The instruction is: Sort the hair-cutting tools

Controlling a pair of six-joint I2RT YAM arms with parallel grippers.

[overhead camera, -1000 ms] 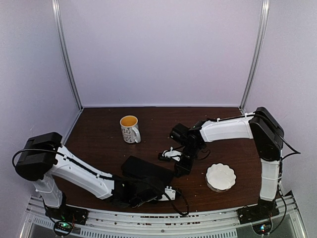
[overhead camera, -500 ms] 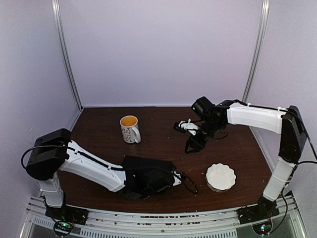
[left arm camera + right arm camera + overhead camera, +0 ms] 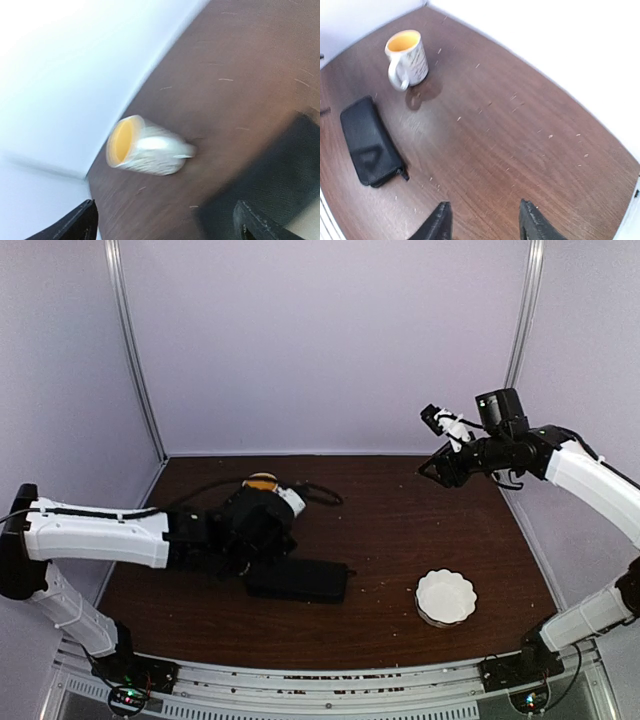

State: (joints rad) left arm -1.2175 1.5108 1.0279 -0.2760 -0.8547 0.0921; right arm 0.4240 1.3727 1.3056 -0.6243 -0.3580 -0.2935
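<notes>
Two claws, both empty: the left claw (image 3: pixel 165 222) gapes wide well above the table (image 3: pixel 380 530), by the mug (image 3: pixel 145 150) and the black case (image 3: pixel 297 580). The right claw (image 3: pixel 485 222) hangs high at the far right, its jaws partly parted. The mug's pattern is too small to read. Where the scissors and clips lie I cannot tell.

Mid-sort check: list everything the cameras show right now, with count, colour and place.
mug: one, white patterned, yellow inside, back left of table
zip case: one, black, lying flat in front of the mug
dish: one, white, scalloped, near right
table: one, dark brown
scissors, clips: none in view
left arm: one, white and black, drawing back and up, jaws wide open
right arm: one, white and black, raised at back right, jaws open, empty
</notes>
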